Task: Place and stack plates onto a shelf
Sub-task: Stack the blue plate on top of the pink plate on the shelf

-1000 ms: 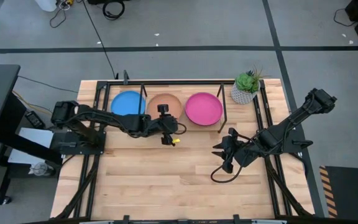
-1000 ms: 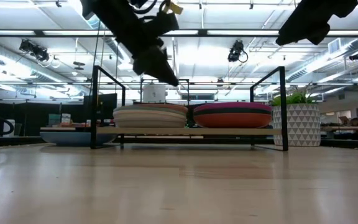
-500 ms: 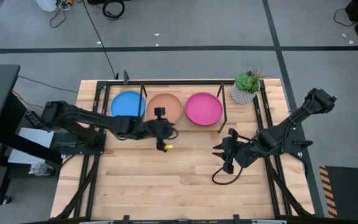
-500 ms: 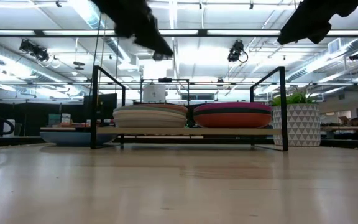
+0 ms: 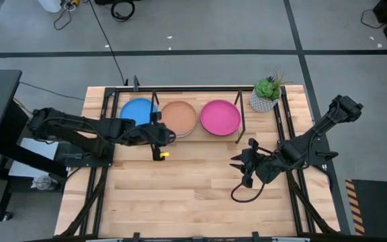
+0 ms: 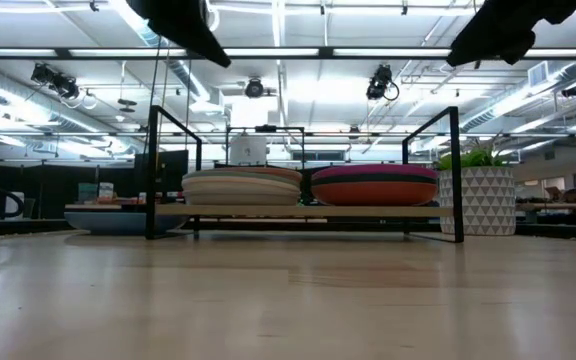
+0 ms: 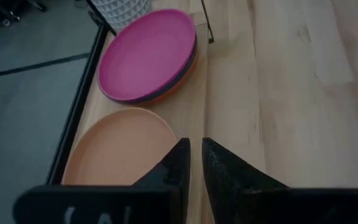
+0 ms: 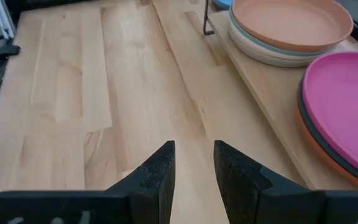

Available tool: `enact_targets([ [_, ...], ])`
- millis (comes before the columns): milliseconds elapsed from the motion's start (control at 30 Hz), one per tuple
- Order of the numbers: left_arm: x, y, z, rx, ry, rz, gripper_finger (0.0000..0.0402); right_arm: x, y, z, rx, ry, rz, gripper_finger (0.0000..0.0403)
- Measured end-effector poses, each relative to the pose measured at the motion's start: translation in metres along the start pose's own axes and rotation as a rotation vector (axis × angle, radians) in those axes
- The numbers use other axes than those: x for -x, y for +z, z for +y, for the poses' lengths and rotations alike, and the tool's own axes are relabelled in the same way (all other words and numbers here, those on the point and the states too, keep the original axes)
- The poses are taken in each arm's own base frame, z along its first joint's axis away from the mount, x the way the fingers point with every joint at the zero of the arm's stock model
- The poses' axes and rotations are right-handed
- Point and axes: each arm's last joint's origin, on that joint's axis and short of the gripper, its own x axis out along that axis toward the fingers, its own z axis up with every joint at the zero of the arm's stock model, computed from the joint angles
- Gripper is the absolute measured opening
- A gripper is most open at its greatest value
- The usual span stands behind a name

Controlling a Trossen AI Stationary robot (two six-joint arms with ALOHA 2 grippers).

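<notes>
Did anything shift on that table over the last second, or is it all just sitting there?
The left gripper drew back from in front of the terracotta plate toward the left side of the table, now nearer the blue plate, and holds nothing. The right gripper barely moved. The plates, including the magenta plate, the shelf and the potted plant stayed put.

A robotics lab or test hall is showing here. A grey concrete floor (image 5: 200, 27) marked with dark tape lines is surrounding the wooden table (image 5: 193, 195), and loose cables (image 5: 121, 9) are lying on it at the far side. Long ceiling strip lights (image 6: 288, 52) are glowing overhead, with equipment benches lining the room behind.
</notes>
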Motion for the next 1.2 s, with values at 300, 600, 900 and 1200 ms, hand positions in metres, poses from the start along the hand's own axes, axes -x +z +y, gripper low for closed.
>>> enact_targets([
  [300, -0.007, -0.042, -0.011, 0.032, -0.033, -0.057, 0.0043, -0.010, -0.025, -0.001, 0.010, 0.013, -0.018, 0.0117],
  [600, 0.045, -0.060, 0.013, 0.166, 0.004, -0.251, 0.0043, -0.017, -0.034, -0.002, 0.013, 0.043, -0.044, 0.0117],
  [900, 0.082, -0.103, 0.027, 0.362, 0.051, -0.200, 0.0043, -0.016, -0.033, 0.003, 0.036, 0.093, -0.093, 0.0117],
  [1200, 0.087, -0.130, 0.025, 0.512, 0.034, 0.006, 0.0043, -0.022, -0.037, 0.005, 0.151, 0.037, -0.256, 0.0117],
])
